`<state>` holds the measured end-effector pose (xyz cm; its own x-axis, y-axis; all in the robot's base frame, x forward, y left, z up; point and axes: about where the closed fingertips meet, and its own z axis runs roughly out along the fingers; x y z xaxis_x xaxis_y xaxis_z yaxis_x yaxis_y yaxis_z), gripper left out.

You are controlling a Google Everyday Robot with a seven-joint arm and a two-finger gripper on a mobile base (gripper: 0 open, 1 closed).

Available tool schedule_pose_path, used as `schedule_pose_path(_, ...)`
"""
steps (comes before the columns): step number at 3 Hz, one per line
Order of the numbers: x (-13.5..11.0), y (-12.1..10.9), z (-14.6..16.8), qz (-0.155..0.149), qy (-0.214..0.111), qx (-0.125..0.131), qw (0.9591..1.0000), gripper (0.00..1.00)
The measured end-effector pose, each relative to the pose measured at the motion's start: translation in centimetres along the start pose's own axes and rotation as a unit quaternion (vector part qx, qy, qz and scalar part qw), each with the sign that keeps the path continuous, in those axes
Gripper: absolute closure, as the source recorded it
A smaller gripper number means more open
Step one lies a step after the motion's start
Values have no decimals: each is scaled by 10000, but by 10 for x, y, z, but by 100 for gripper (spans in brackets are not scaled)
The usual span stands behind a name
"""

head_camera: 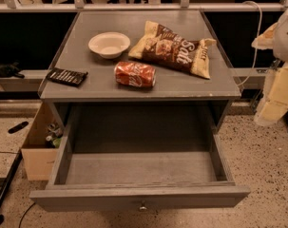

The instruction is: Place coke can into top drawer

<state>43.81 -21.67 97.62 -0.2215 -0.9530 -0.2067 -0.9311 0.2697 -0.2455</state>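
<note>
Coke can lies on its side on the grey worktop, close to the front edge and roughly midway across, with its long axis running left to right. We see its red body with white script, slightly dented. It rests on the worktop, directly above the opening of the top drawer.

The drawer is pulled well out toward us. Its grey floor and side walls are in plain view, and a small round knob sits at the middle of its flat front panel.

Behind the can and to the right lies a brown-and-cream chip bag, flat on the worktop. It is close to the can, though we cannot tell whether they touch. A white bowl stands upright behind the can and to the left, apart from it. A flat black object lies near the worktop's left edge.

A cardboard box stands on the speckled floor just beside the cabinet's left side, with small items inside.

Our pincer hangs at the right edge of the view, beside the cabinet's right side and well apart from the can. It is wide open.
</note>
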Motion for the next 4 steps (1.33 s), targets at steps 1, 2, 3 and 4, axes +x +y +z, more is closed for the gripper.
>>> schedule_pose_path(1,0,0,0,0,0,0,10000,0)
schedule_pose_path(2,-7,-17,0,-182,-115,145,9997,0)
schedule_pose_path(3,-26,-52,12,-400,-385,238,9982,0)
schedule_pose_path(4,-63,-89,38,-563,-1020,26,9932,0)
